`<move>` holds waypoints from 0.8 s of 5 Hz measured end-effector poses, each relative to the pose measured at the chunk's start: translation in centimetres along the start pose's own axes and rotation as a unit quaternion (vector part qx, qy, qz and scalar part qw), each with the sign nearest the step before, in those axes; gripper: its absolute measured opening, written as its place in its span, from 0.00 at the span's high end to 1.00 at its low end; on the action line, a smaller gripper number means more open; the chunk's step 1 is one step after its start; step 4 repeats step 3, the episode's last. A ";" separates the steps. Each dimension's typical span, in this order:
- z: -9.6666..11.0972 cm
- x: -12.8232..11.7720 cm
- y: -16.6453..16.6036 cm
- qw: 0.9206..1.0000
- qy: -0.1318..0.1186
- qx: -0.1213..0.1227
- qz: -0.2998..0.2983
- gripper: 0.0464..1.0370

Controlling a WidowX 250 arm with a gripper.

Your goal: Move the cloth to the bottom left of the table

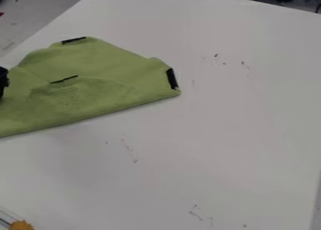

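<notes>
The green cloth lies on the white table in the upper left part of the view, its left end running out at the left edge. It is folded, with a long straight lower edge and dark strips on its top, middle and right corner. My black gripper shows as a small part at the left edge, over the cloth's left side. Whether it touches the cloth I cannot tell.
An orange-yellow object with a clear part beside it sits at the bottom left corner. The table's far edge crosses the top, with dark items beyond it. Small dark marks dot the tabletop.
</notes>
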State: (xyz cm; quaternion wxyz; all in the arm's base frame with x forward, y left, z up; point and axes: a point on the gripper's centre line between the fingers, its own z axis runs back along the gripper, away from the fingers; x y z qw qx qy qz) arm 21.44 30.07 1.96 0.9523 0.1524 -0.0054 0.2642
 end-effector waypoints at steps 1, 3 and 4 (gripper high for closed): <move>-0.5 0.3 0.8 1.000 -0.005 -0.011 -0.005 0.04; -0.4 0.0 0.4 0.998 -0.001 -0.051 -0.037 0.04; -0.4 0.0 0.4 0.998 -0.001 -0.051 -0.037 0.04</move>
